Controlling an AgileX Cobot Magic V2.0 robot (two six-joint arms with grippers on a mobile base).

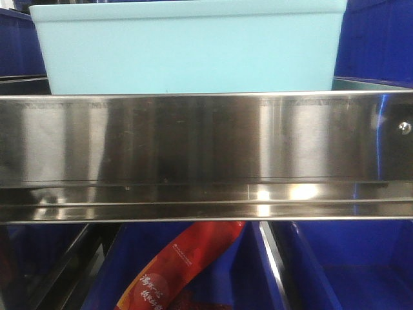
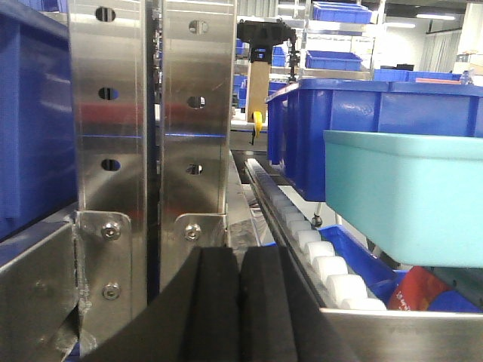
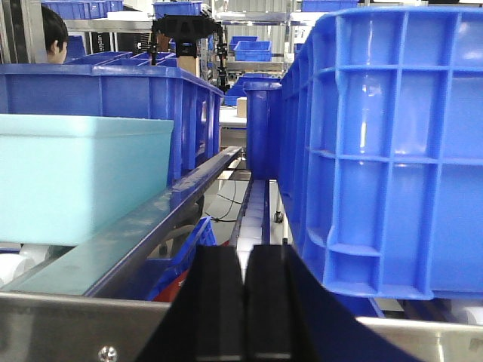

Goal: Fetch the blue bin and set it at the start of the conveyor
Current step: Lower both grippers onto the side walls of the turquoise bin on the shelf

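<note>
Your blue bin sits behind the stainless shelf rail, between royal-blue bins. Both arms' jaws are pressed together, empty. It looks light, stiff and slick, so take the rim at both ends.

A polished stainless-steel shelf rail spans the front view, with a red printed packet in a dark royal-blue bin below it. Perforated steel uprights stand beside a row of white rollers, and a ribbed royal-blue crate fills much of the right wrist view
</note>
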